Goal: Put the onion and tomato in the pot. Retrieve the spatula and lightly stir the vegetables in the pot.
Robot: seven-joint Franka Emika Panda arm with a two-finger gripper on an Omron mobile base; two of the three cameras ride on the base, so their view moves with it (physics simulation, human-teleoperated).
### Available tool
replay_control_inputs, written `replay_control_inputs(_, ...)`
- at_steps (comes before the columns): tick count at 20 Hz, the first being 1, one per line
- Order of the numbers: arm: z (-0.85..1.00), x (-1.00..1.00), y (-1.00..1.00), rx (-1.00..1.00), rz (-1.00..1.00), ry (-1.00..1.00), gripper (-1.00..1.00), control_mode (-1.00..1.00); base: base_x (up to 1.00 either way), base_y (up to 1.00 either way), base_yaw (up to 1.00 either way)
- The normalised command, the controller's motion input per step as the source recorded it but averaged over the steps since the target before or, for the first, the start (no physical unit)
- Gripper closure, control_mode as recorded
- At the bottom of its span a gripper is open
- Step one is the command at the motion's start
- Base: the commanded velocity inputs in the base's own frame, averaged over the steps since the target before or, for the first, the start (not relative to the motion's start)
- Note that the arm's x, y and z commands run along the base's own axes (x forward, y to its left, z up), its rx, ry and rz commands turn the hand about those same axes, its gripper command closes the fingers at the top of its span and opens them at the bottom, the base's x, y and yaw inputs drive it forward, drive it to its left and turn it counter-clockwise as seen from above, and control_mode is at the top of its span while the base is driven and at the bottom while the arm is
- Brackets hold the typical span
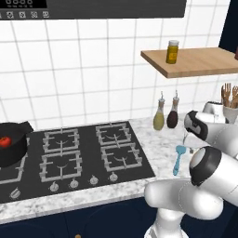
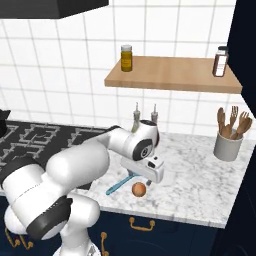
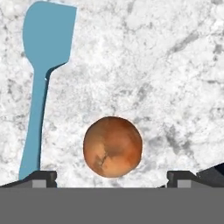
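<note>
1. The hand is spread wide and holds nothing; in the hand view its two dark fingertips stand far apart, on either side of the onion, without touching it.
2. The onion lies on the marble worktop near its front edge, just beside the handle end of the light blue spatula.
3. The spatula lies flat on the worktop, just right of the hob.
4. The tomato sits in the black pot at the hob's far left, well apart from the hand.
5. Bare marble lies open to the right of the onion, up to the utensil holder near the worktop's right end; two bottles stand against the tiled wall.
</note>
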Motion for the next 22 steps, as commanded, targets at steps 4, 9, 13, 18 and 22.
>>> replay_control_inputs(4, -0.3, -0.03, 0.0, 0.03, 0.0, 0.0, -1.0, -1.0, 0.0, 0.0, 0.0)
replay_control_inputs(9, -0.33, 0.0, 0.0, 0.02, 0.0, 0.0, -1.0, -1.0, 0.0, 0.0, 0.0)
replay_control_inputs(13, -0.33, 0.0, 0.0, 0.01, 0.0, 0.0, -1.0, -1.0, 0.0, 0.0, 0.0)
replay_control_inputs(18, -0.31, -0.12, 0.01, 0.0, 0.0, 0.02, 1.0, -1.0, 0.0, 0.0, 0.0)
replay_control_inputs(22, -0.11, -0.03, 0.04, 0.0, 0.0, 0.04, 1.0, -1.0, 0.0, 0.0, 0.0)
